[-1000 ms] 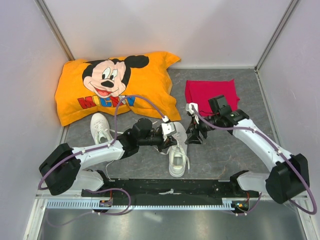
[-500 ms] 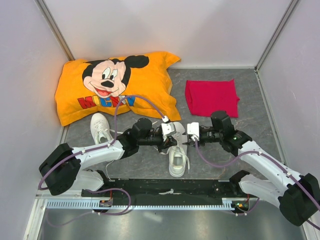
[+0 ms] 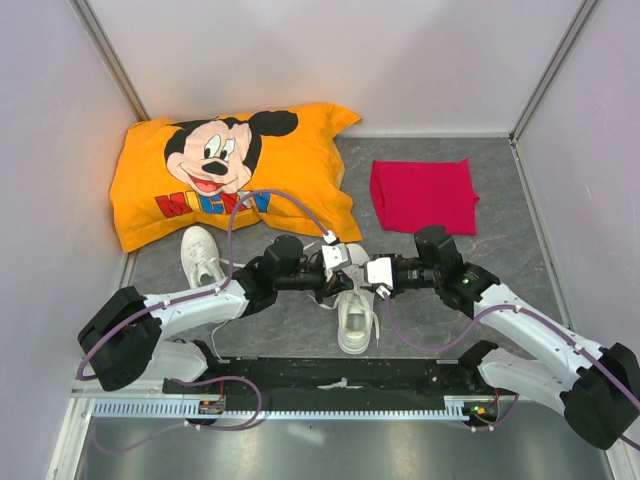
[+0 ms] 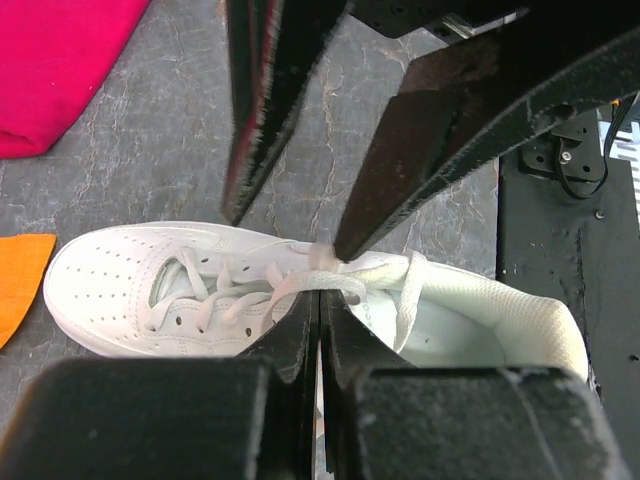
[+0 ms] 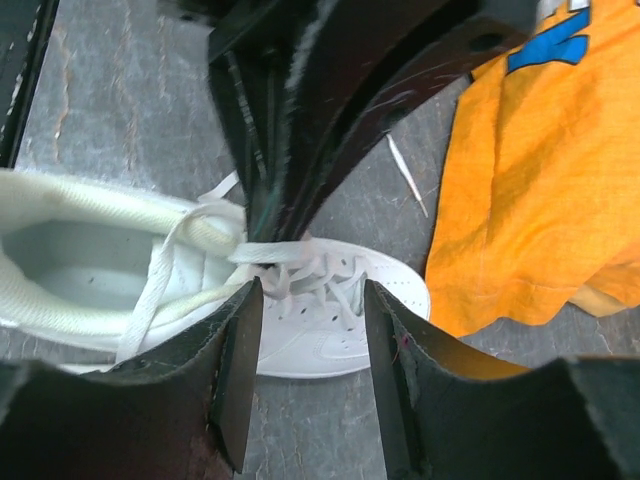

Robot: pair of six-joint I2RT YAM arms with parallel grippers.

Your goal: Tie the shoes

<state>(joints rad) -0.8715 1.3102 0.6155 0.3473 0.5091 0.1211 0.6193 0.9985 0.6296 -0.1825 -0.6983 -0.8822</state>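
Note:
One white shoe [image 3: 355, 318] lies mid-table, toe toward the pillow; the other shoe [image 3: 200, 255] sits to its left. My left gripper [image 3: 343, 278] is over the centre shoe, shut on a loop of its white lace [image 4: 335, 272], and the lace arches over its tips [image 4: 320, 292]. My right gripper [image 3: 360, 282] faces it from the right, open, its fingers [image 5: 238, 350] straddling the laced part of the shoe [image 5: 330, 330] with nothing between them. In the left wrist view the right gripper's two fingers [image 4: 440, 140] hang just beyond the held lace.
An orange Mickey pillow [image 3: 230, 170] lies at the back left, its edge [image 5: 540, 180] close beyond the shoe's toe. A red cloth [image 3: 422, 195] lies at the back right. The black base rail [image 3: 330, 375] runs along the near edge behind the shoe's heel.
My right arm has turned its gripper at the centre shoe, meeting the left gripper, and its jaws have narrowed somewhat. The left arm and shoes have not moved.

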